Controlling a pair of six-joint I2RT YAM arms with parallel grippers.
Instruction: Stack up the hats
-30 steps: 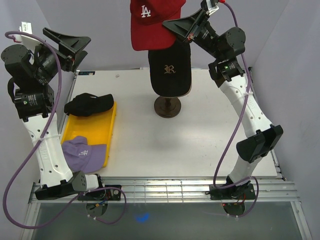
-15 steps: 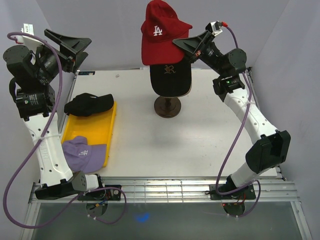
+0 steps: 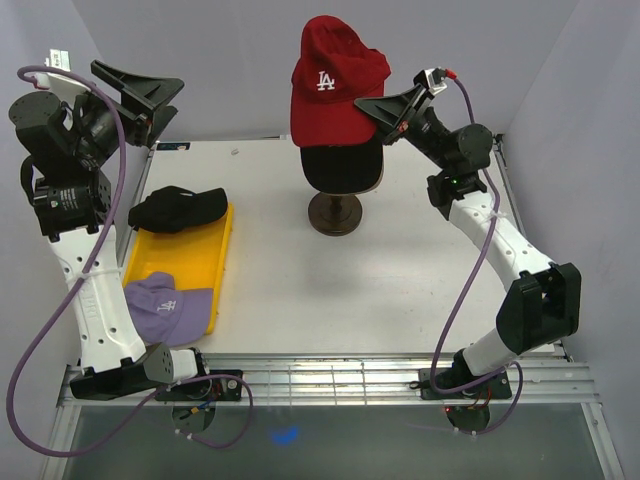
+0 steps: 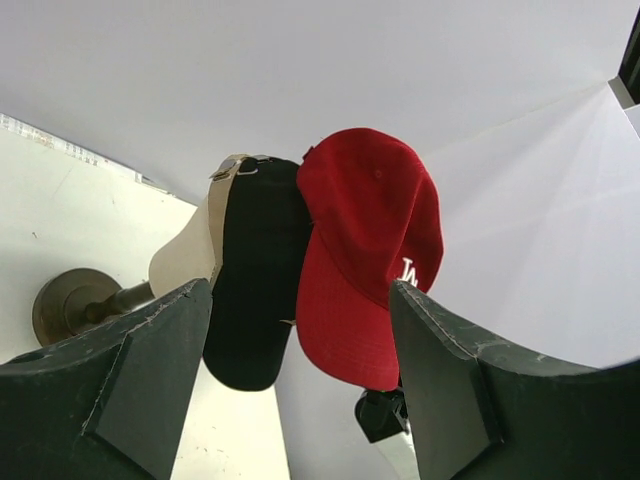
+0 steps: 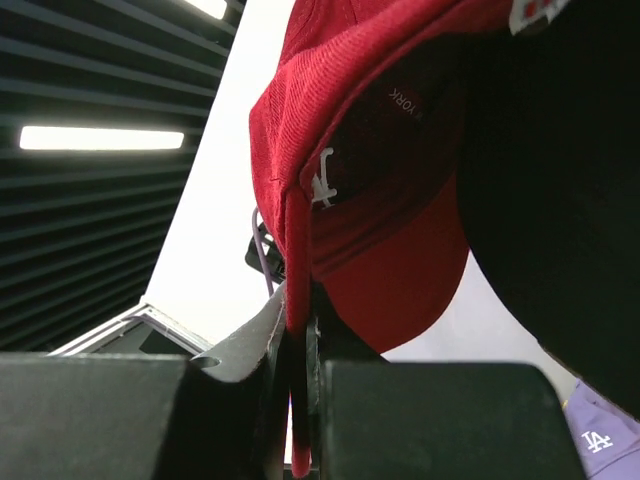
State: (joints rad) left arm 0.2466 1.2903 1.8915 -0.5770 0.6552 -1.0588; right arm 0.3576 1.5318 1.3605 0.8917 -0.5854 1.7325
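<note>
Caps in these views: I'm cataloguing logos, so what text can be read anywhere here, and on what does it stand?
"LA", white, on the front of the red cap held by the right end effector.
"LA", white, on the lavender cap in the yellow tray.
"YORK", inside the red cap, in the right wrist view.
On the black cap at the tray's far end: nothing readable.

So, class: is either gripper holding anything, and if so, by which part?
The right gripper pinches the red cap by its lower side edge. The left gripper is open and holds nothing.
</note>
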